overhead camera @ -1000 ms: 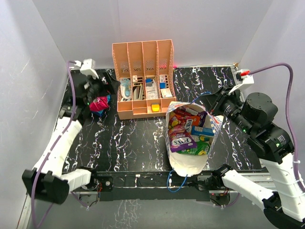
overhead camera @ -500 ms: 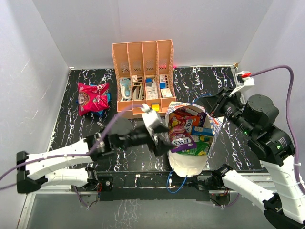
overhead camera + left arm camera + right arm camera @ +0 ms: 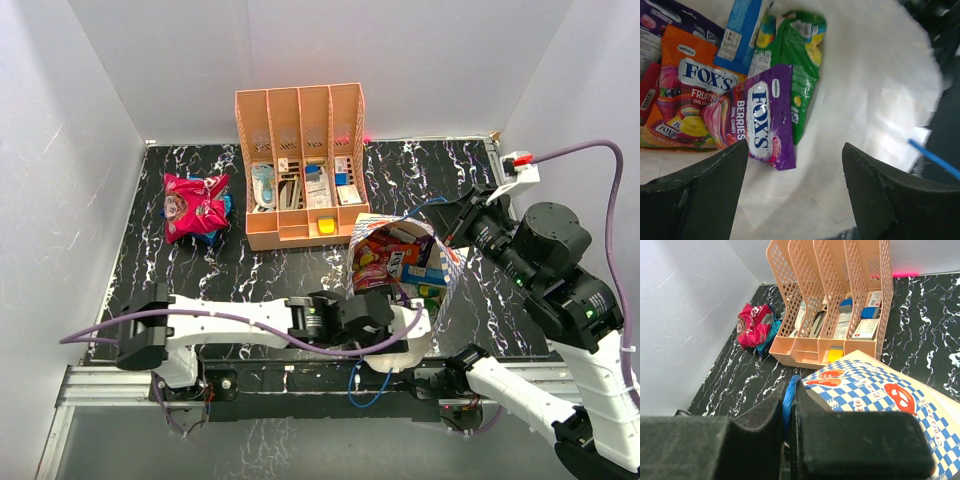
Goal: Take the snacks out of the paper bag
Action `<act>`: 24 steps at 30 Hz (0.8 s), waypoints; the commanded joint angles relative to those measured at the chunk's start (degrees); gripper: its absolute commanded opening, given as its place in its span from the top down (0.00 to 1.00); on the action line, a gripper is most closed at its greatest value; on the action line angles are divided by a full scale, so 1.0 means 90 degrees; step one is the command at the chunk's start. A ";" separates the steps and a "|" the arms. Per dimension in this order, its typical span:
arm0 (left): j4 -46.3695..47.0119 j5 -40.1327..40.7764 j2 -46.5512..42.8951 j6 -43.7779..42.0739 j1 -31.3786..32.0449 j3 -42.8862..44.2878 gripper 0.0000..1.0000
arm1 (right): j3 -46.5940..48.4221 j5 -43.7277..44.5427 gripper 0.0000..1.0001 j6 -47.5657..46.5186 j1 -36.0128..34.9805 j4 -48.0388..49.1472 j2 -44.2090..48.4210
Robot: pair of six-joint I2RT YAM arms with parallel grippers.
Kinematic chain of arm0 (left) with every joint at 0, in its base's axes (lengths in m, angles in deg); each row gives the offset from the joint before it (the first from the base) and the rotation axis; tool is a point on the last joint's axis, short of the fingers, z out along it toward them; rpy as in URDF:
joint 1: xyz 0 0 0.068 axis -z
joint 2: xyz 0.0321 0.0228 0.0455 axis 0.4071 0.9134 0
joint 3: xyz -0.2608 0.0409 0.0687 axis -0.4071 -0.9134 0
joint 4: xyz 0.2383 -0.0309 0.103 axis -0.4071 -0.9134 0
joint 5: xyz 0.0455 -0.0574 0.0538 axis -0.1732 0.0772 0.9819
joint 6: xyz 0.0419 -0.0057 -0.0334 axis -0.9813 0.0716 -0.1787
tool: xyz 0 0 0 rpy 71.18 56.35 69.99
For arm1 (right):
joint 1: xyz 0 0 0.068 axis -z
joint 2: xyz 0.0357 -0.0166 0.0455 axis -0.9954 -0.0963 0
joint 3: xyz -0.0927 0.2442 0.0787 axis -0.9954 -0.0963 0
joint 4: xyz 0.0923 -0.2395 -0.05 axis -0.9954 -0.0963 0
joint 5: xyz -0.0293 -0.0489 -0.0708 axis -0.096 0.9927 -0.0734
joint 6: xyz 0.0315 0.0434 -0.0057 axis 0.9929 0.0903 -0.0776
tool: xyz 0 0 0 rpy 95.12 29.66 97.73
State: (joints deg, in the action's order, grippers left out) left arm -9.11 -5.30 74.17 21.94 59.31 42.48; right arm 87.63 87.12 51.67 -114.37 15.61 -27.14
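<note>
We are holding the left gripper [image 3: 795, 146] wide open inside the paper bag [image 3: 875, 75]. The purple packet [image 3: 762, 117] is lying just ahead of its fingers, the orange packet [image 3: 690, 95] beside it, and the green packet [image 3: 802, 60] and blue packet [image 3: 742, 30] further ahead. We are pinching the blue cord handle [image 3: 790, 392] tightly in the right gripper [image 3: 789, 410]. Pink packets [image 3: 195, 205] are lying outside the bag, well apart to the left gripper's left.

**Two robot arms: one gripper spread, one pinched**

The left arm [image 3: 240, 322] lay low, stretched rightward along the near edge. The left gripper [image 3: 795, 147] had its fingers spread wide. The right arm [image 3: 560, 285] rose with a bent elbow, and the right gripper [image 3: 792, 389] pinched a blue cord handle [image 3: 788, 407].
</note>
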 commanded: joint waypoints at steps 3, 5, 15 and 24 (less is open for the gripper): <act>-0.0391 0.0976 0.0701 -0.1261 -0.0008 0.0581 0.25 | 0.0187 0.0082 0.92 0.0141 -0.0009 0.0419 0.0105; -0.0279 0.1168 0.0830 -0.1350 -0.0019 0.0587 0.25 | 0.0202 0.0077 0.92 0.0153 -0.0009 0.0419 0.0113; 0.0307 0.1244 0.1228 -0.1496 -0.0154 0.0365 0.29 | 0.0275 0.0042 0.92 0.0207 -0.0010 0.0409 0.0081; 0.0751 0.0792 0.1301 -0.1506 -0.0528 0.0129 0.25 | 0.0289 -0.0048 0.92 0.0299 -0.0009 0.0515 0.0041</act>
State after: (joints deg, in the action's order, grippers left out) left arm -5.18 4.28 87.28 8.77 55.70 44.63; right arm 87.66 87.06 53.11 -114.37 15.43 -26.99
